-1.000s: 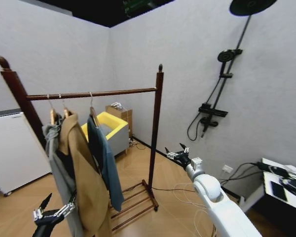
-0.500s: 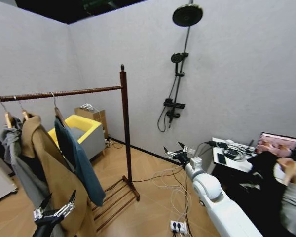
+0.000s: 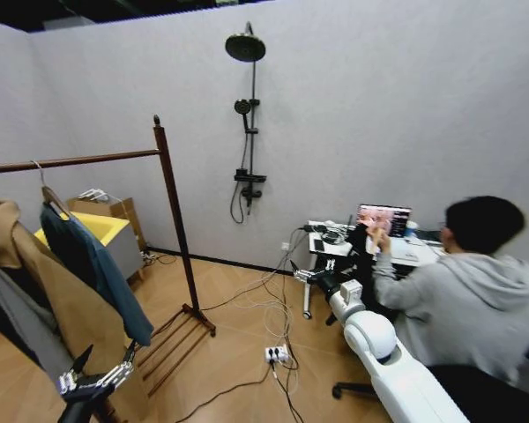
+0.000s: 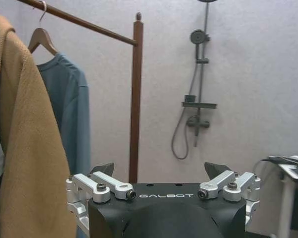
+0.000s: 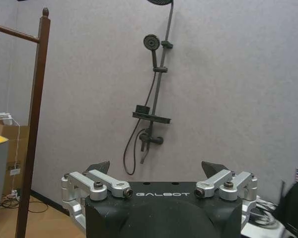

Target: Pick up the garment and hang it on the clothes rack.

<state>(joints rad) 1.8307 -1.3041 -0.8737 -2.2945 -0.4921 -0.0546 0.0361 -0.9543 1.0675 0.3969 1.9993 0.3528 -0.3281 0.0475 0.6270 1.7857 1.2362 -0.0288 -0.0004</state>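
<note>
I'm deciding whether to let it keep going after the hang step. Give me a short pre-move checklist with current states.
1. Garment on a hanger on the clothes rack bar: ok.
2. Left gripper open, holding nothing: ok.
3. Right gripper open, holding nothing: ok.
4. Floor ahead free: not ok, cables and a power strip lie there.
5. Clearance on the right: not ok, a seated person is close to the right arm.
6. Hanger hook fully seated: cannot tell.

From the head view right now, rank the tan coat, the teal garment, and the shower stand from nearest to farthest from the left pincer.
1. Tan coat, hanging just above the left pincer.
2. Teal garment, beyond the coat toward the rack's post.
3. Shower stand, on the far wall.
</note>
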